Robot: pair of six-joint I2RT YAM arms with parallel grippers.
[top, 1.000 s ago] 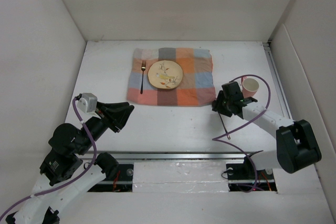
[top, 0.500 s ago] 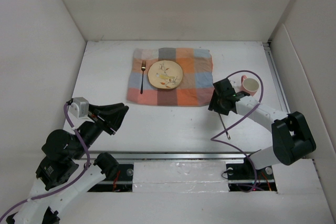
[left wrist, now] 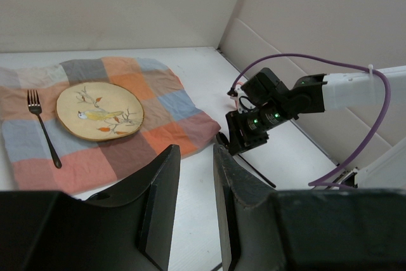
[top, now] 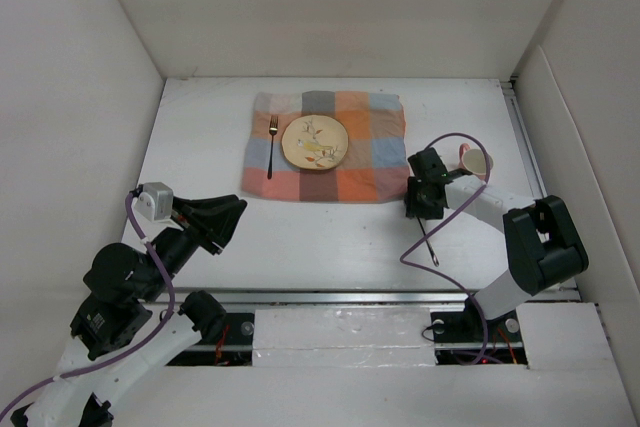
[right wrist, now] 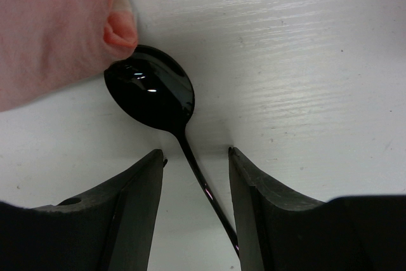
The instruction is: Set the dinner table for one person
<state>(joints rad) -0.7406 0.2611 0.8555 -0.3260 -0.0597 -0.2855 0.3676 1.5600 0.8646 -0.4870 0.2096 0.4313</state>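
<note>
A black spoon (right wrist: 150,89) lies on the white dinner table (top: 330,237), its bowl touching the corner of the checked cloth (right wrist: 51,23). My right gripper (right wrist: 196,152) is open and low over the table, and the spoon handle runs between its fingers without touching either. In the top view the spoon (top: 431,245) trails from the right gripper (top: 418,209) toward the near edge. The left gripper (left wrist: 196,147) is open and empty, hovering at the near left (top: 228,213). On the cloth (top: 325,147) sit a plate (top: 314,142) and a fork (top: 271,145).
A pink cup (top: 477,161) stands just right of the right wrist, past the cloth's right edge. White walls enclose the table on the left, back and right. A purple cable (top: 440,232) loops beside the right arm.
The right arm's elbow has swung in and its gripper has come down lower over the spoon, which stays in place. The left arm has drawn back a little to the left.
</note>
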